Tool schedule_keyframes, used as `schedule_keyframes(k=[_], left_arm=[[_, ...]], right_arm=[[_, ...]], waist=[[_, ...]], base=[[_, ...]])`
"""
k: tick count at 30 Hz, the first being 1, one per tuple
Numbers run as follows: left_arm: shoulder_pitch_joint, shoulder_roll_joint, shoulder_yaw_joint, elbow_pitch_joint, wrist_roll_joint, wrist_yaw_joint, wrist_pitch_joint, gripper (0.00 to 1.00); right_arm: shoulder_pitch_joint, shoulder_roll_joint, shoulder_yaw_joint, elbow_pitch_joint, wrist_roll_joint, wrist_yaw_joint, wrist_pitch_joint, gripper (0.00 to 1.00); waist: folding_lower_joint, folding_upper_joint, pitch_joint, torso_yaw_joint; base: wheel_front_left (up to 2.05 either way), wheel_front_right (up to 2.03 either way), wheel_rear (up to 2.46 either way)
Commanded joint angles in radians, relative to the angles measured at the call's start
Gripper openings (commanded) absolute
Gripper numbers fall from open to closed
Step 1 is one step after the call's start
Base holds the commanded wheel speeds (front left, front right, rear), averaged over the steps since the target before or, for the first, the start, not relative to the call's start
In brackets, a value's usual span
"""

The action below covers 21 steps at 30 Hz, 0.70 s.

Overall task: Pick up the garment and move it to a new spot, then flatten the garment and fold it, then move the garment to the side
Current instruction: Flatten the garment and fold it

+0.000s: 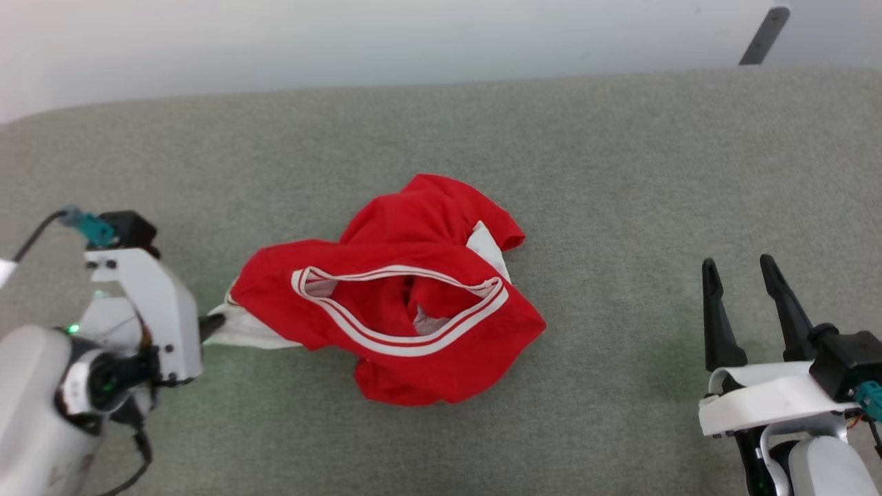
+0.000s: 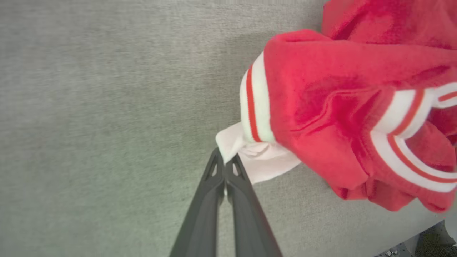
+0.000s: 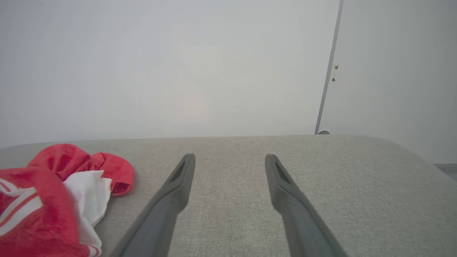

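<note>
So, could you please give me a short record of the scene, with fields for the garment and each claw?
garment: red with white striped trim, crumpled, lying mid-surface
surface: grey fabric
left claw: shut on the garment's white corner
right claw: open, holding nothing, apart from the garment
task stage: garment gripped, not flattened or folded

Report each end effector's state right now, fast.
Left end effector: closed, pinching the white edge of the garment.
Right end effector: open, holding nothing.
</note>
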Motion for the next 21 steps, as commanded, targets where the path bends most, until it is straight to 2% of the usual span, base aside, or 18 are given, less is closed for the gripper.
schedule_keyframes(k=[1,4,13,18,21], left_arm=[[0.034,0.027,0.014,-0.037,-0.005,0.022,0.007,0.00],[0.063,0.053,0.030,-0.080,-0.007,0.042,0.009,0.00],[0.213,0.200,0.101,-0.221,0.015,0.111,-0.005,0.00],[0.288,0.246,0.135,-0.248,0.018,0.131,-0.029,0.00],[0.326,0.254,0.150,-0.243,0.021,0.134,-0.060,0.00]], right_arm=[[0.014,-0.003,0.003,0.001,-0.011,0.000,-0.005,1.00],[0.018,-0.005,0.005,0.003,-0.010,0.000,-0.006,1.00],[0.041,-0.011,0.014,0.010,-0.003,0.000,-0.005,1.00],[0.051,-0.014,0.015,0.009,0.001,0.000,-0.005,1.00],[0.049,-0.014,0.018,0.008,0.005,0.000,-0.005,1.00]], waist=[[0.0000,-0.0001,-0.022,0.018],[0.0000,-0.0001,-0.032,0.025],[0.0000,-0.0001,-0.069,0.047],[0.0000,-0.0001,-0.075,0.051],[0.0000,-0.0001,-0.073,0.049]], base=[[0.00,0.00,0.00],[0.00,0.00,0.00],[0.00,0.00,0.00],[0.00,0.00,0.00],[0.00,0.00,0.00]])
